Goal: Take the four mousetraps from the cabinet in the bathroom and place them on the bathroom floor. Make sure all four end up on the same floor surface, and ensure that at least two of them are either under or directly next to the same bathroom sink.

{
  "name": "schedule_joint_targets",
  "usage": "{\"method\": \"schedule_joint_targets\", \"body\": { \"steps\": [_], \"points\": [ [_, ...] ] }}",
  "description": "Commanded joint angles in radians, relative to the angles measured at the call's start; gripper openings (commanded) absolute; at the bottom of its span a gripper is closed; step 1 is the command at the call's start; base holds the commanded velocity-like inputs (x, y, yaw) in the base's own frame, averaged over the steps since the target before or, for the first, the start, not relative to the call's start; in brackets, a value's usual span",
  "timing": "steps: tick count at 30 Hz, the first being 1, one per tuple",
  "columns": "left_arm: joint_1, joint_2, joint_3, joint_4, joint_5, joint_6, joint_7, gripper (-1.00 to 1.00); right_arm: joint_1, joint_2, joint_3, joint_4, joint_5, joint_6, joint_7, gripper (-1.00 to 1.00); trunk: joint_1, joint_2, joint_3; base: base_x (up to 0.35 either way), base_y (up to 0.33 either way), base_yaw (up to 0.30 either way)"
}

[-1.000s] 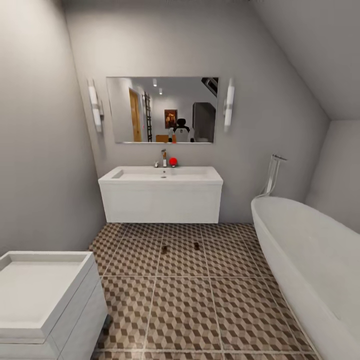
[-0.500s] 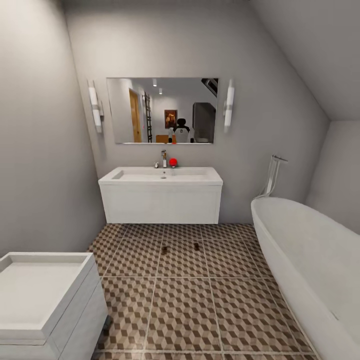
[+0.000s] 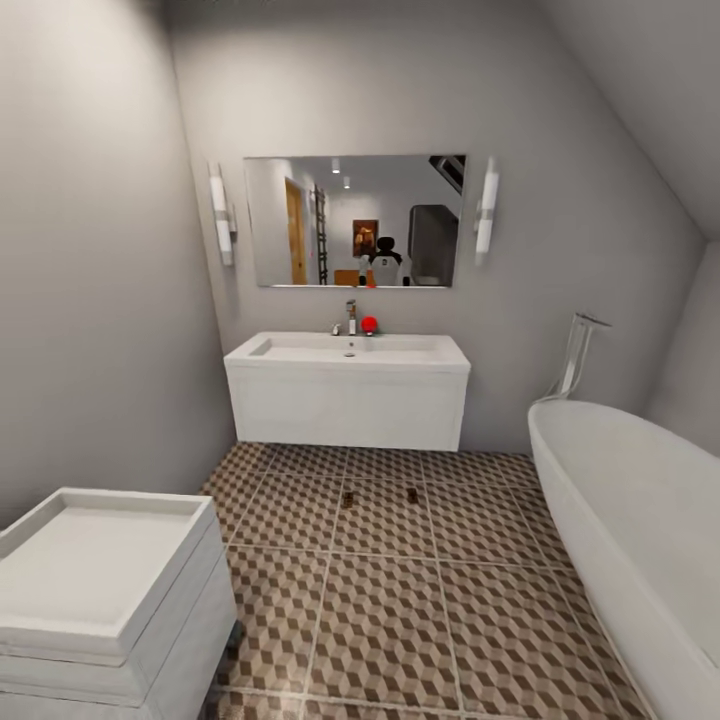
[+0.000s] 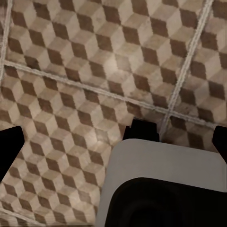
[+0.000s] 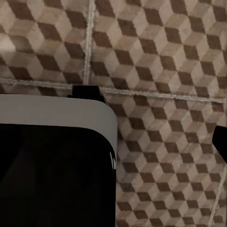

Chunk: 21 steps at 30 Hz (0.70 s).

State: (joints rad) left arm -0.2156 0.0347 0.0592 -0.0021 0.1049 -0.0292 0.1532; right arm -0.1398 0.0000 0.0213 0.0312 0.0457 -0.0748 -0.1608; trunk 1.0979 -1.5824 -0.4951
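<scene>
Bathroom sink: wall-hung, white, with a tap.

Mousetraps: we count two small brown items on the bathroom floor, first mousetrap and second mousetrap, side by side just in front of the sink. They are too small for us to tell their long axis or heading.

Left and right grippers: over bare tiles; we cannot tell their opening or any load.

Tub: right of the sink.

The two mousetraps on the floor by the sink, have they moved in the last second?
No. The two mousetraps lie on the same tile before the bathroom sink. The whole picture slid right together, so the camera turned, not they.
</scene>
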Motion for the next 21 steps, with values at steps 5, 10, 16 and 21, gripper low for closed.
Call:
{"method": "schedule_joint_targets", "body": {
  "steps": [5,10,16,21],
  "points": [
    [-0.001,-0.001,0.005,0.000,0.006,-0.003,0.000,1.00,-0.001,0.000,0.002,0.003,0.005,-0.005,-0.003,1.00,0.000,-0.001,-0.001,0.000,0.000,0.268],
    [-0.001,-0.002,0.005,-0.001,0.005,-0.002,0.001,1.00,-0.001,0.000,0.002,0.003,0.005,-0.004,-0.003,1.00,0.000,-0.001,-0.001,0.000,0.000,0.276],
    [-0.001,0.001,0.005,-0.004,0.002,-0.003,0.001,1.00,-0.001,-0.001,0.002,0.003,0.005,-0.004,-0.003,1.00,0.000,-0.001,-0.001,0.000,0.000,0.279],
    [-0.001,0.004,0.004,-0.005,0.001,-0.002,0.001,1.00,-0.001,0.000,0.002,0.003,0.006,-0.004,-0.003,1.00,0.000,-0.001,-0.001,0.000,0.000,0.280]
  ]
}}
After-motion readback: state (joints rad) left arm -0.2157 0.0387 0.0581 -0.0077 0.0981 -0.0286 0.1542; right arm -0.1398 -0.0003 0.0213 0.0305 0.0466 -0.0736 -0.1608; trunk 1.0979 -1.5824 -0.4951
